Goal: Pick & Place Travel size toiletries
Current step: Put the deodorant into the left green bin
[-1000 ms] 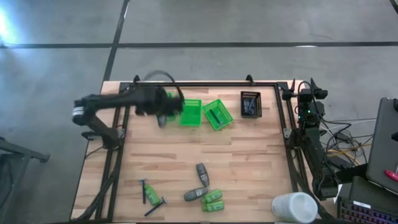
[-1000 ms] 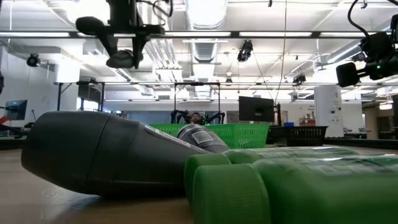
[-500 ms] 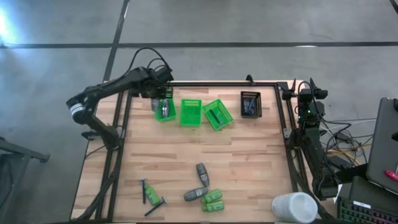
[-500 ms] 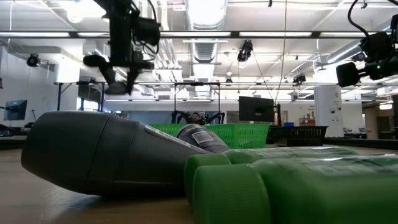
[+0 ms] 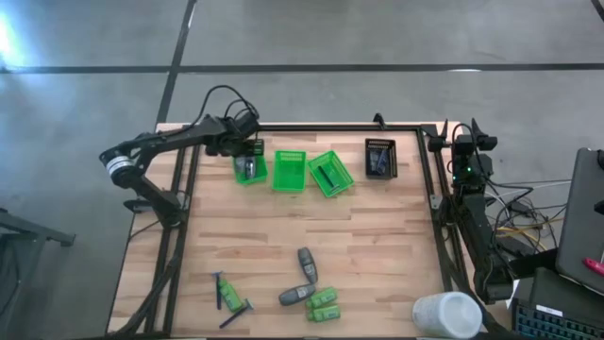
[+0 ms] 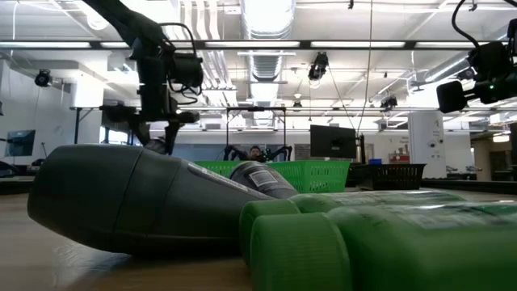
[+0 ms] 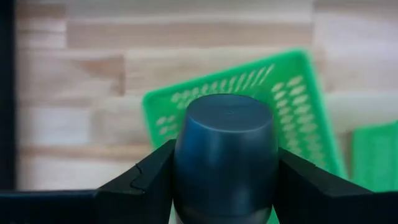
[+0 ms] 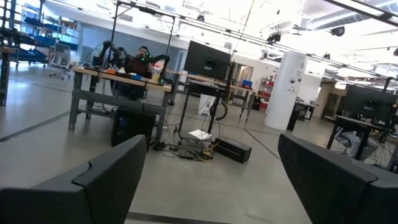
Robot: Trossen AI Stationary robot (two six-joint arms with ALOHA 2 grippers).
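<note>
Gripping a dark grey tube on both sides, the left gripper hangs over the leftmost green basket. Two more tubes, green bottles and razors remain unsorted near the table's front. The right gripper, wide open, is parked off-table.

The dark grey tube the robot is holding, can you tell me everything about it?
The dark grey tube is smooth and rounded, plastic by the look of it, with a flat end facing the wrist camera. The left hand is shut on it, one finger pressing each side. It hangs over the leftmost green basket at the far side of the wooden table. Its lower part is hidden.
</note>
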